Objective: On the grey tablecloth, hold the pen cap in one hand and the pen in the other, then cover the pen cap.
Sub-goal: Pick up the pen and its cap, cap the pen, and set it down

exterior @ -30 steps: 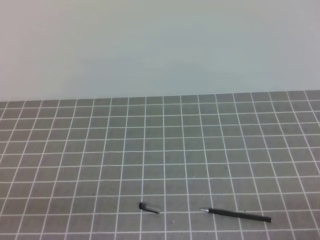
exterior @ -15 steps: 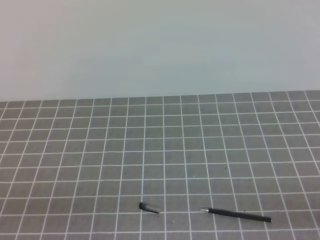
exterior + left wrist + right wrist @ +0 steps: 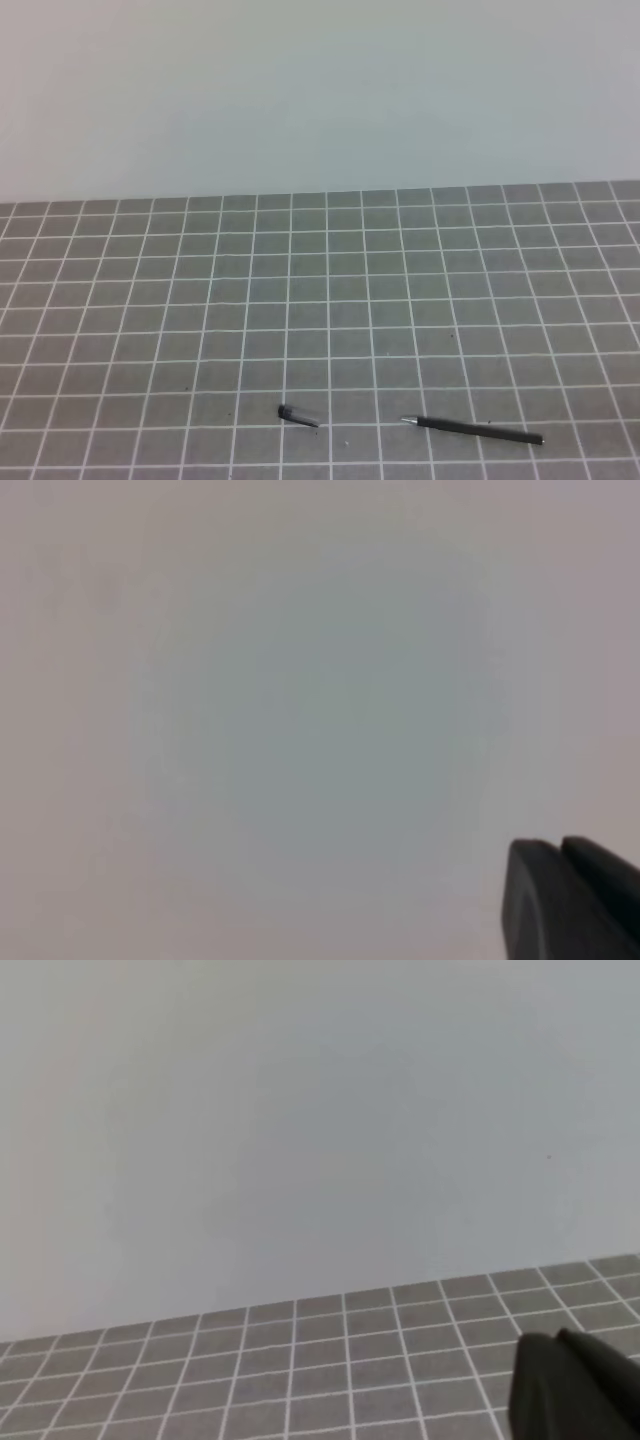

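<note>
- The grey tablecloth (image 3: 150, 300) covers the whole table in the exterior high view, dark grey with a grid of thin white lines, and runs back to a plain pale wall (image 3: 320, 90) along the far edge.
- The left gripper (image 3: 570, 900) shows only in the left wrist view, as a dark finger part in the bottom right corner against a blank pale surface; whether its jaws are apart or together cannot be told from this sliver.
- The pen cap (image 3: 296, 414) lies flat on the cloth near the front edge of the table, a little left of the middle. It is a short black tube, its rounded end to the left and a thin clip trailing to the right.
- The pen (image 3: 476, 430) lies flat near the front edge, right of the middle and well apart from the cap. Its silver tip points left toward the cap, and the black barrel slants slightly toward the front edge on the right.
- The right gripper (image 3: 575, 1385) appears only in the right wrist view, a dark finger part in the bottom right corner above the gridded cloth and before the wall; its jaw state cannot be told either.
- Neither claw touches the cap or the pen.
</note>
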`<action>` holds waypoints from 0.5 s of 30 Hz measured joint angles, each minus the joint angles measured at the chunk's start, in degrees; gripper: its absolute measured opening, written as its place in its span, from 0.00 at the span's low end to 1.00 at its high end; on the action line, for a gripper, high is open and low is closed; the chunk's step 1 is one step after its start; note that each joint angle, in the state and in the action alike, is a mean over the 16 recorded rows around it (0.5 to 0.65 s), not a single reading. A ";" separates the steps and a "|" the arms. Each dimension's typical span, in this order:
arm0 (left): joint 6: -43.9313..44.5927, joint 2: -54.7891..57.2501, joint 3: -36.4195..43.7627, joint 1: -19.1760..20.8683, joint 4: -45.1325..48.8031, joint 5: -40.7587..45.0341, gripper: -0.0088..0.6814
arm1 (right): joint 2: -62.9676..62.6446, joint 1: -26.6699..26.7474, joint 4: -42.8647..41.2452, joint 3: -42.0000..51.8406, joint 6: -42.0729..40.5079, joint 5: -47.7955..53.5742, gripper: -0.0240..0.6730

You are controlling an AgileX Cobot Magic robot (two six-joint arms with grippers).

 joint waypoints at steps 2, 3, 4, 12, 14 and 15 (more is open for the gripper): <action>-1.83 0.09 -2.38 -0.01 2.33 2.51 0.01 | 0.00 0.00 -0.17 -0.24 0.00 0.20 0.03; -2.61 0.09 -3.74 -0.01 3.50 3.92 0.01 | 0.00 0.00 -0.29 -0.46 0.01 0.42 0.03; -3.29 0.09 -5.12 -0.01 4.60 5.45 0.01 | 0.00 0.00 -0.46 -0.76 0.01 0.78 0.03; -3.55 0.09 -13.77 -0.01 8.95 18.89 0.01 | 0.33 0.00 -1.91 -6.47 -0.78 9.72 0.03; -2.58 0.09 -14.71 -0.01 8.85 21.29 0.01 | 0.93 0.00 -2.04 -8.90 -1.11 13.80 0.03; -2.08 0.09 -15.07 -0.01 8.81 22.32 0.01 | 1.38 0.00 -2.05 -10.23 -1.27 15.98 0.03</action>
